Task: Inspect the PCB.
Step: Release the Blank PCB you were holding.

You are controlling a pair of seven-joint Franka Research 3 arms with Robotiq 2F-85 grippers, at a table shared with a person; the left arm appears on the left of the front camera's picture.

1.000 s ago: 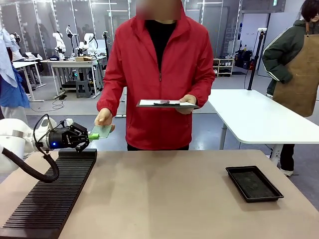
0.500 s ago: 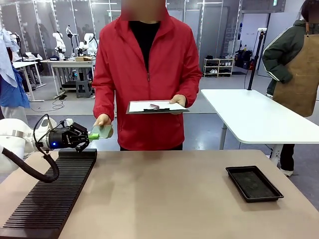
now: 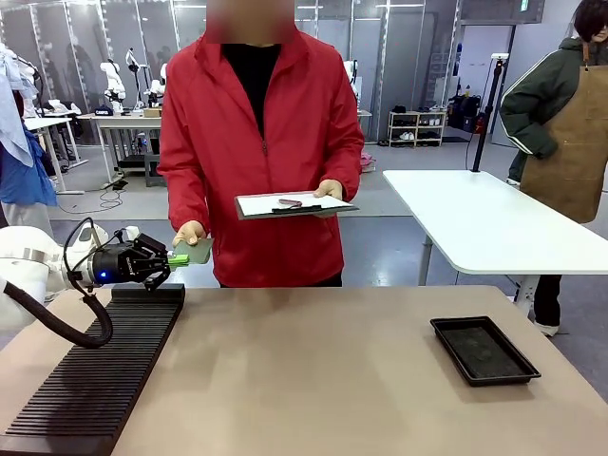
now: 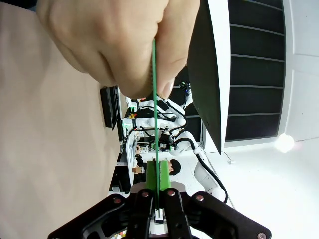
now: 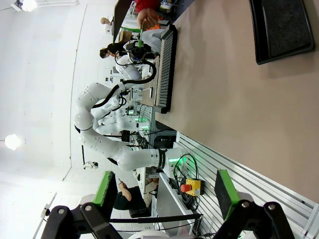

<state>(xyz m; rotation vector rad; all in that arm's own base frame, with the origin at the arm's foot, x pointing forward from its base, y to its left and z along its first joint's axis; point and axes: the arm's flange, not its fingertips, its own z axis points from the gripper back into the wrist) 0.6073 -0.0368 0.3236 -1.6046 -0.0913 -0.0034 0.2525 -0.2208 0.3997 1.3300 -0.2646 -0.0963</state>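
Note:
The PCB point(image 3: 199, 252) is a small green board held level above the table's far left edge. My left gripper point(image 3: 177, 258) is shut on its near end, while a person's hand point(image 3: 189, 232) pinches its far end. In the left wrist view the PCB point(image 4: 154, 129) shows edge-on as a thin green line, running from my green pads point(image 4: 151, 182) up into the person's fingers point(image 4: 119, 45). My right gripper point(image 5: 163, 181) is open with nothing between its fingers, well back from the table.
The person in a red jacket holds a clipboard-like board point(image 3: 294, 205) in the other hand. A black slotted rack point(image 3: 95, 375) lies at the table's left, under my left gripper. A shallow black tray point(image 3: 484, 350) sits at the right. Another person stands far right.
The person has shifted toward picture left, carrying the clipboard-like board along, with their hand staying on the PCB. My left gripper has held still.

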